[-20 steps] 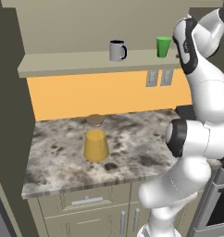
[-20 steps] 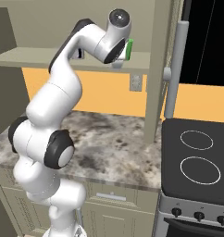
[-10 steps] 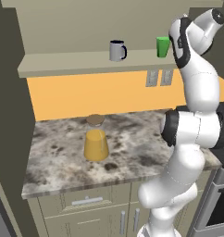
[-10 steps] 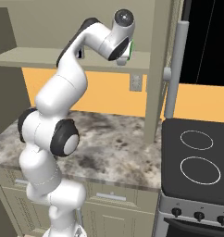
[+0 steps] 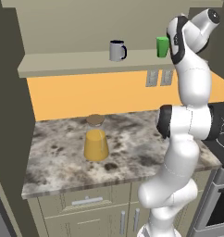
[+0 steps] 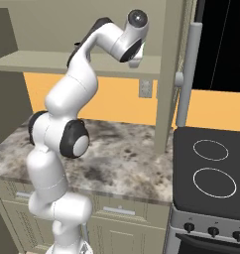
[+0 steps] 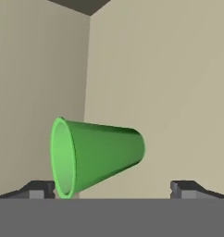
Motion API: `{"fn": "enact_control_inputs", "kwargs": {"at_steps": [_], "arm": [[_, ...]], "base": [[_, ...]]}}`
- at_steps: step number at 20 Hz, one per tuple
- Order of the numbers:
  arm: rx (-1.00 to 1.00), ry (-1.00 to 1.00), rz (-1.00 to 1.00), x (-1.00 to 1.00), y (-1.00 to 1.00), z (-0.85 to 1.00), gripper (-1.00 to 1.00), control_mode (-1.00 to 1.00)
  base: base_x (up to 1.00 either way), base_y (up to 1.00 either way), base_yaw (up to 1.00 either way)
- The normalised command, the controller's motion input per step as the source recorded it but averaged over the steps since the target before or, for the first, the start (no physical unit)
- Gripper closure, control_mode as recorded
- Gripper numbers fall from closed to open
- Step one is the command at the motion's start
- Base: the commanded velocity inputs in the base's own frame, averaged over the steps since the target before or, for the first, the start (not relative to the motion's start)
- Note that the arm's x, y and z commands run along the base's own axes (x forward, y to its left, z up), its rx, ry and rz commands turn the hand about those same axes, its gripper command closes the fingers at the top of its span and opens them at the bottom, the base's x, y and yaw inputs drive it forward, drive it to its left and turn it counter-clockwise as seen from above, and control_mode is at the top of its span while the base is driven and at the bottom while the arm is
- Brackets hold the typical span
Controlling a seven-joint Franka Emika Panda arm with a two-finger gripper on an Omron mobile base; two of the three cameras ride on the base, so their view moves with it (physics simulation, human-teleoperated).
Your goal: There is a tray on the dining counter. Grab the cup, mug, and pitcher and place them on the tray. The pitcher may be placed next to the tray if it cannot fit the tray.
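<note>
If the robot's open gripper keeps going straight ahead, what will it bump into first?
Most likely the green cup, which lies just ahead between the gripper's open fingertips; the beige wall is behind it. Depth is hard to judge.

Smooth, matt green plastic on the cup point(image 7: 97, 155) just ahead of the gripper; below it, polished speckled marble counter point(image 5: 132, 148), clear glassy pitcher point(image 5: 96, 144) with a cork-like lid.

My arm rises from the base, bends at the dark elbow joint, and reaches high, with the wrist turned over at the top. My jaws stand fully apart and hold nothing. In the hand view, my two dark fingertips point(image 7: 37, 189) sit well apart at the lower edge, the view rolled sideways.
</note>
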Motion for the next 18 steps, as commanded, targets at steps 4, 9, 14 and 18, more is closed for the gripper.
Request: {"fn": "enact_control_inputs", "kwargs": {"at_steps": [4, 9, 14, 18], "arm": [[0.00, 0.01, 0.00, 0.26, 0.00, 0.00, -1.00, -1.00], [0.00, 0.02, 0.00, 0.22, 0.00, 0.00, -1.00, -1.00], [0.00, 0.03, 0.00, 0.16, 0.00, 0.00, -1.00, -1.00], [0.00, 0.02, 0.00, 0.16, 0.00, 0.00, -1.00, -1.00]], "base": [[0.00, 0.00, 0.00], [0.00, 0.00, 0.00], [0.00, 0.00, 0.00], [0.00, 0.00, 0.00]]}}
